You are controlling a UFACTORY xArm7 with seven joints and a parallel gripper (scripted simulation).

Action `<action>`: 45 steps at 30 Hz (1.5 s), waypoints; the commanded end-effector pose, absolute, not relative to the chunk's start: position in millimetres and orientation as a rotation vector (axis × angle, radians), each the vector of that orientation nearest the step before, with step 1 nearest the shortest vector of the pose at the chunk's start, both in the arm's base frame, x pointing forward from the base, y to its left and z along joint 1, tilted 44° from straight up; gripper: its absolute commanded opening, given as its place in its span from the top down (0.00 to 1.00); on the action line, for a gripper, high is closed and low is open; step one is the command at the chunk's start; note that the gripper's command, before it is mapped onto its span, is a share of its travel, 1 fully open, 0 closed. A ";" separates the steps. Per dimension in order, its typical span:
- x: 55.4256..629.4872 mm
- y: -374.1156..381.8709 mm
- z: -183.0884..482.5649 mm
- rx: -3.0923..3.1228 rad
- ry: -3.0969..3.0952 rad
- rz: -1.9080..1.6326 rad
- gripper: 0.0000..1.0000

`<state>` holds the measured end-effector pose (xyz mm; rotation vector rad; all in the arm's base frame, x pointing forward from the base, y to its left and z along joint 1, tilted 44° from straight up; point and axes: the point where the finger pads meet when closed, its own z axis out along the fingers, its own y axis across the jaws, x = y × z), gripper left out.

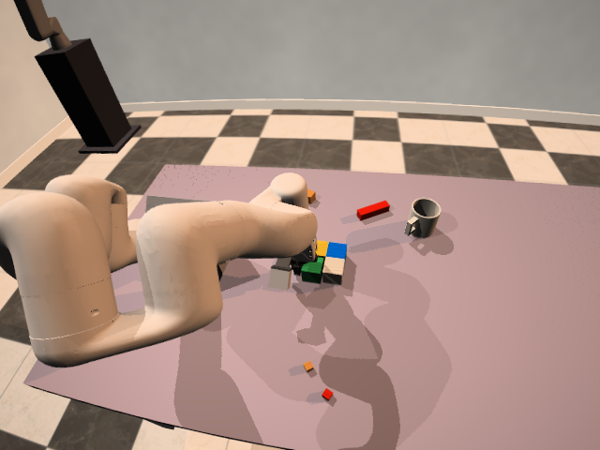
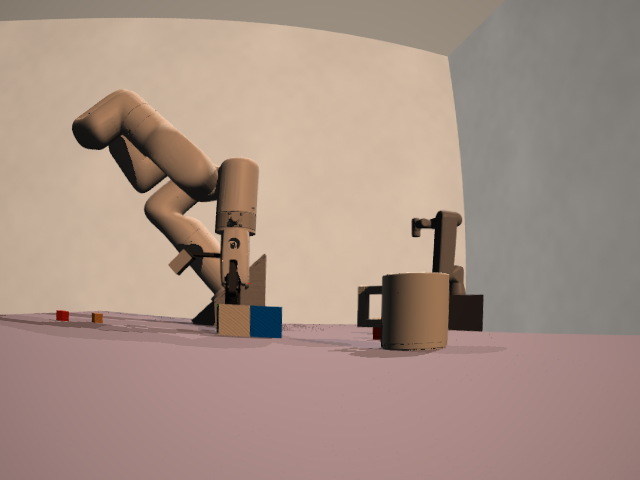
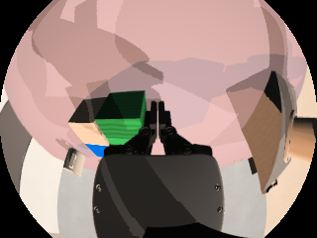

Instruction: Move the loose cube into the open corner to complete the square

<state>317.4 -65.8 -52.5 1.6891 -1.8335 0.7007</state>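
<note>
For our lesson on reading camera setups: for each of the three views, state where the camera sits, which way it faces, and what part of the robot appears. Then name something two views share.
Top: high to one side of the arm, looking down over the table; the arm's thick links fill the left.
Exterior: low at table height, across from the arm, facing it past the mug; the whole arm shows.
Wrist: on the arm's end, looking down past the shut gripper.
Shared: the green cube also appears in the wrist view.
</note>
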 end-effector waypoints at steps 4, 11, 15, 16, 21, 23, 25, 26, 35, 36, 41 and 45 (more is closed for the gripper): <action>320.2 -64.5 -52.1 1.693 -1.834 0.703 1.00; 322.1 -64.7 -52.1 1.693 -1.834 0.703 1.00; 322.4 -64.7 -52.1 1.693 -1.834 0.703 1.00; 322.4 -64.7 -52.1 1.693 -1.834 0.703 1.00; 322.4 -64.7 -52.1 1.693 -1.834 0.703 1.00; 322.4 -64.7 -52.1 1.693 -1.834 0.703 1.00; 322.4 -64.7 -52.1 1.693 -1.834 0.703 1.00; 322.4 -64.7 -52.1 1.693 -1.834 0.703 1.00; 322.1 -64.6 -52.1 1.693 -1.834 0.703 1.00; 321.7 -64.6 -52.1 1.693 -1.834 0.703 1.00; 317.5 -64.3 -52.2 1.693 -1.834 0.703 1.00; 313.8 -64.0 -52.2 1.693 -1.834 0.703 1.00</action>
